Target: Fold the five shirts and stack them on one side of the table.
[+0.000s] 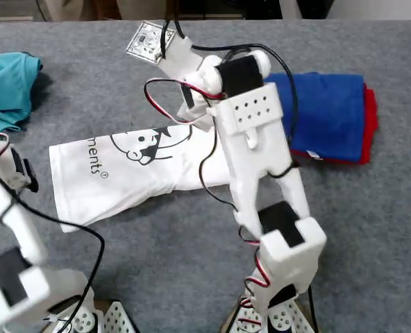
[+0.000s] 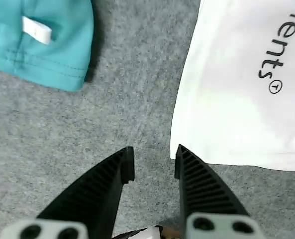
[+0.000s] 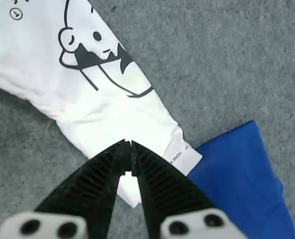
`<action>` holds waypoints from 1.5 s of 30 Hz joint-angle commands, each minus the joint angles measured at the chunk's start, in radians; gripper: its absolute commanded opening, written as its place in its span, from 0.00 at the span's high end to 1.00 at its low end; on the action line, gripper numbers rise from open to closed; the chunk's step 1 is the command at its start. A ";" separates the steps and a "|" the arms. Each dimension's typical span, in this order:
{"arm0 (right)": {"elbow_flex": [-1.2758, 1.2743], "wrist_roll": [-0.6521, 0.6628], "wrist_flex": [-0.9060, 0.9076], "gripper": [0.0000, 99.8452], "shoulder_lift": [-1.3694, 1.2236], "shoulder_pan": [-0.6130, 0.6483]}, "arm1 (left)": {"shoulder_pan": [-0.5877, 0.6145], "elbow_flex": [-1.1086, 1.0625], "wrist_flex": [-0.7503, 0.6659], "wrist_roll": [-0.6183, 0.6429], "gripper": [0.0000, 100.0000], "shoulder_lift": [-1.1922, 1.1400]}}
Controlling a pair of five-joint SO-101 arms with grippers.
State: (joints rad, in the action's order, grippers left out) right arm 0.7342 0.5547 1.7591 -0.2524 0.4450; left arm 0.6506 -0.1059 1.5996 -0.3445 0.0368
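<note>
From here the grey table [image 1: 372,229] takes up most of what I see, with shirts spread across it. The right arm [image 1: 257,146] stretches from its base at the near edge out over the middle of the table. The left arm [image 1: 11,229] stands at the near left. The white shirt [image 1: 122,177] lies in the centre as a long, partly folded band with its cartoon print facing up, and its right end runs under the right arm. To the far right the blue shirt [image 1: 327,114] is folded and lies on top of the red shirt [image 1: 370,118], of which I can see just a strip along the right and near sides. The teal shirt [image 1: 7,83] sits bunched at the far left, well apart from that stack. In its wrist view the right gripper [image 3: 128,146] has its jaws closed tip to tip right at the collar end of the white shirt, close to the blue one. Whether any cloth is caught between them I cannot tell. The left gripper [image 2: 154,159] hangs over bare table between the teal and white shirts — its jaws stand a little apart with nothing in them, and one tip is just beside the white shirt's left edge. A small tag [image 3: 180,155] shows at the white shirt's collar, and another tag [image 2: 36,30] shows on the teal shirt.
</note>
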 commanded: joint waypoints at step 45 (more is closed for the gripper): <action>-0.084 0.143 -0.153 1.00 0.128 -0.214 | -0.158 0.661 0.100 0.164 0.85 -0.862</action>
State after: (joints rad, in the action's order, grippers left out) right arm 0.6421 0.6928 1.6241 -0.1849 0.2486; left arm 0.5002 0.4956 1.6993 -0.2232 -0.7963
